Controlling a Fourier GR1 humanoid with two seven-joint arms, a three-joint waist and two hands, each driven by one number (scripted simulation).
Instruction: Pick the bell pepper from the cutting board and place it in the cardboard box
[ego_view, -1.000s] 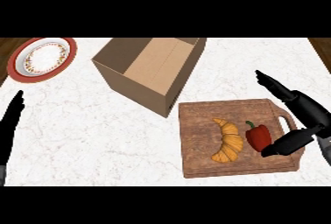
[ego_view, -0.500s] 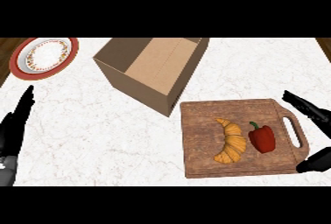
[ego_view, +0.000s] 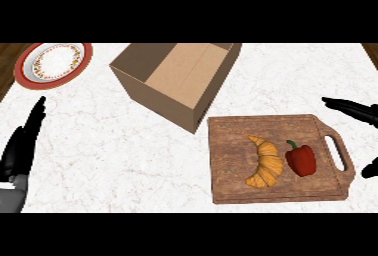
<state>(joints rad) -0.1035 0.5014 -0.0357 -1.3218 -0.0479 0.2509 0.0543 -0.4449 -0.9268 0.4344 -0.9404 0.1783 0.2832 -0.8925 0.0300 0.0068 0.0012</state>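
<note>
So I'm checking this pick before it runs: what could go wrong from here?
1. The croissant lies close beside the bell pepper on the cutting board; the open right hand could nudge it while grasping.
2. The cardboard box has tall walls; a low carry might clip its rim.

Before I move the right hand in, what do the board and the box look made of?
The cutting board looks like matte wood: brown with grain streaks and a cut-out handle. The box looks like plain cardboard: flat tan walls, open top, no gloss.
</note>
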